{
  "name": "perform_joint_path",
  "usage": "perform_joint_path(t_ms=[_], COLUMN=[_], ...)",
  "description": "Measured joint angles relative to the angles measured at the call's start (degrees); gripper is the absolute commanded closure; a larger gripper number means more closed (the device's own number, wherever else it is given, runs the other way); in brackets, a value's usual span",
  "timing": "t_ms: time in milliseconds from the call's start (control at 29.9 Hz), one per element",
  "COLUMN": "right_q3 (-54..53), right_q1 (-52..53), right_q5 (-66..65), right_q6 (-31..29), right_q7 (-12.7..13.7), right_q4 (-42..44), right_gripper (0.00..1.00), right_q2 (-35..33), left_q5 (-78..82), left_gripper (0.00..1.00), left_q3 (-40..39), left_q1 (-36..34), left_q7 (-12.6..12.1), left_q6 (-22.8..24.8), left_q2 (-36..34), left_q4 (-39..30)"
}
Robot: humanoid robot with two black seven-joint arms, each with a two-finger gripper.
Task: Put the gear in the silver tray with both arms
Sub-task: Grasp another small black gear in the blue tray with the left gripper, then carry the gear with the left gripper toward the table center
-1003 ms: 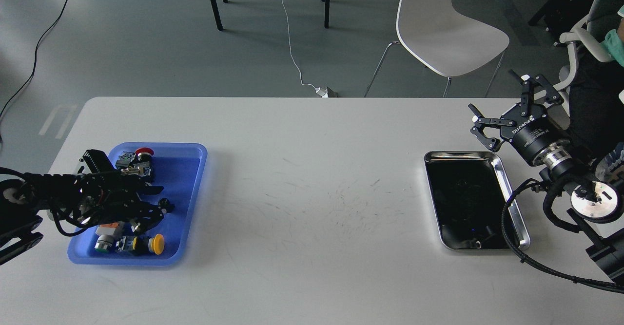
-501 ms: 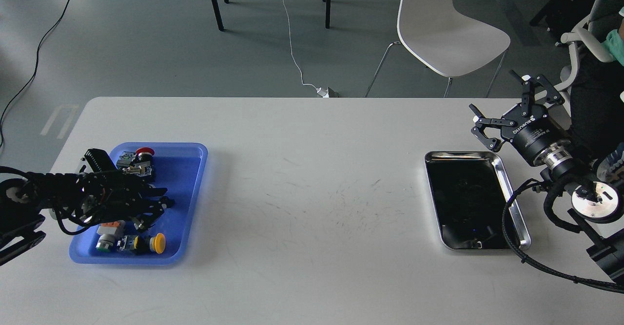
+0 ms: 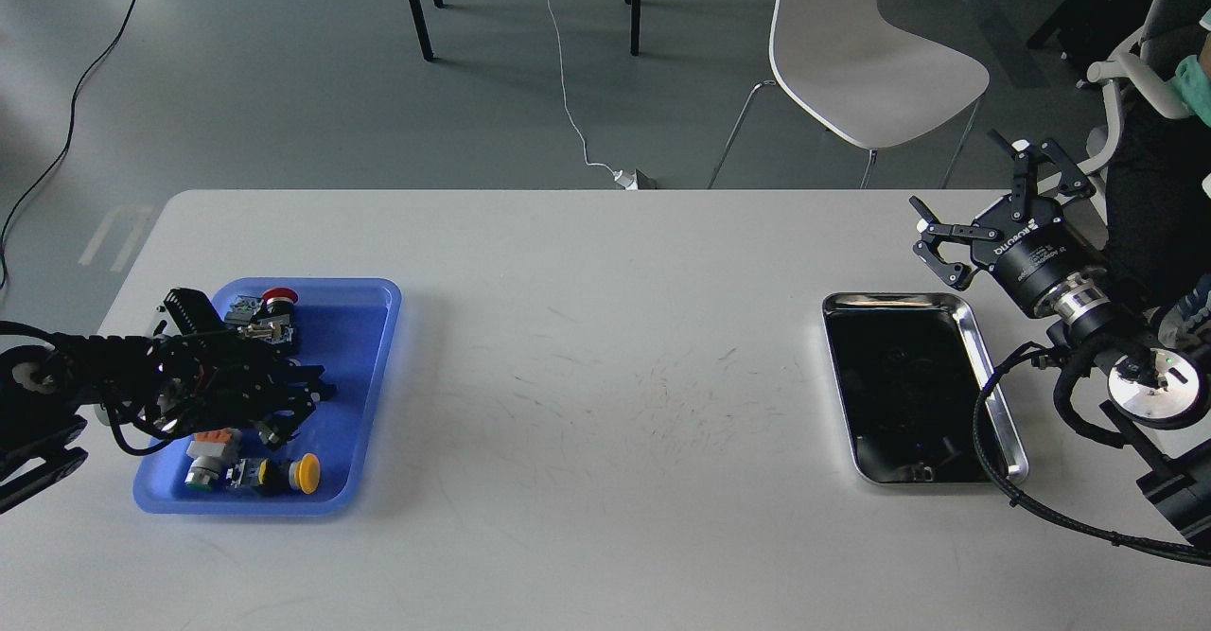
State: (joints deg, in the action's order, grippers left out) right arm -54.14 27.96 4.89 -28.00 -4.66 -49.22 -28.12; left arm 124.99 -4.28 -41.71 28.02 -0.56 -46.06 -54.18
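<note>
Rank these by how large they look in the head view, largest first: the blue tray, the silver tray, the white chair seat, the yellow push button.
1. Blue tray and white chair seat: look similar, and the chair stands farther off, so unranked.
2. Silver tray.
3. Yellow push button, smallest by far.

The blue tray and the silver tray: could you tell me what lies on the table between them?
In the head view, nothing stands between the blue tray and the silver tray; that stretch of the white table shows only faint dark scuff marks.
</note>
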Motion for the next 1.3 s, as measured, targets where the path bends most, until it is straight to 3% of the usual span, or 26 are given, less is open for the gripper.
perform_joint_path(t_ms=[501, 735, 836, 1036, 1304], right_q3=[0.07, 0.09, 0.09, 0.09, 0.09], right_q1=[0.79, 0.97, 0.97, 0.97, 0.89], right_q5=[-0.02, -0.02, -0.05, -0.06, -0.06], right_q6=[0.00, 0.00, 0.00, 0.00, 0.02], right_q7=[0.09, 0.10, 0.10, 0.12, 0.18], right_q4=[-0.16, -0.27, -0.27, -0.30, -0.34], right_gripper=[0.04, 0.04, 0.04, 0.04, 0.04], right_q2=[-0.06, -0.07, -0.09, -0.22, -0.12], left_q5=[0.02, -1.64, -4.43, -6.47, -6.49], left_gripper=[0.89, 0.89, 0.89, 0.89, 0.89], left_q3=[-0.36, -0.96, -1.10, -1.53, -1.90], left_q1=[-7.29, -15.18, -17.90, -19.13, -16.61], left_q7=[-0.02, -0.28, -3.17, -8.63, -11.79], left_q6=[0.24, 8.72, 12.37, 16.09, 16.21], left_q2=[-3.69, -6.59, -6.22, 3.35, 24.83], left_q4=[-3.76, -16.66, -22.93, -27.90, -19.07])
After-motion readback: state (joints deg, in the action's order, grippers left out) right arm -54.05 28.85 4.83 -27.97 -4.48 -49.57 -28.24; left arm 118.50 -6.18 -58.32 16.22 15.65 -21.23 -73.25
